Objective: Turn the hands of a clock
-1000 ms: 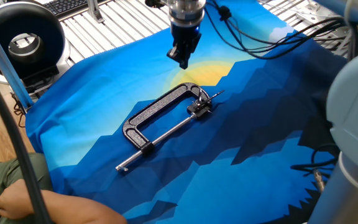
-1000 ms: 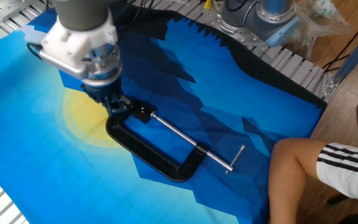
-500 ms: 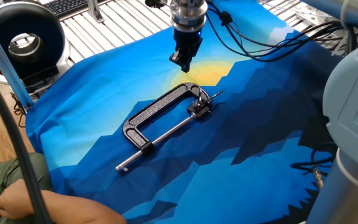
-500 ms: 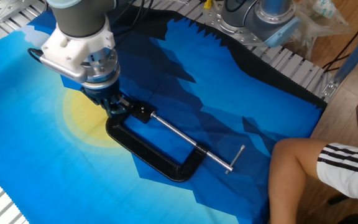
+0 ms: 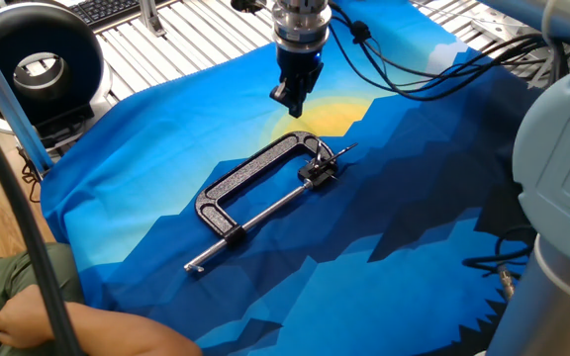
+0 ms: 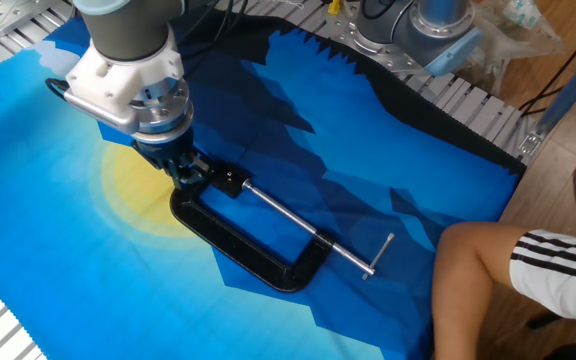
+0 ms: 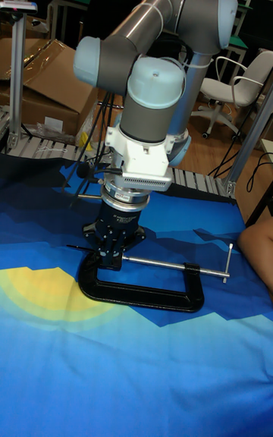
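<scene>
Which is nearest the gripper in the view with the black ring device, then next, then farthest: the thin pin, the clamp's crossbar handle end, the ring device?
From the gripper:
1. Thin pin, just below, by the clamp jaw.
2. Crossbar handle, at the screw's lower-left end.
3. Ring device, far left corner.

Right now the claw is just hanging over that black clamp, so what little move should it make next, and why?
Probably a short, straight descent. The claw hangs above the clamp, apart from it, near the end where the thin dark pin sticks out. It holds nothing, so to turn the pin it would first have to come down beside it. Whether it is lined up exactly I cannot tell.
</scene>
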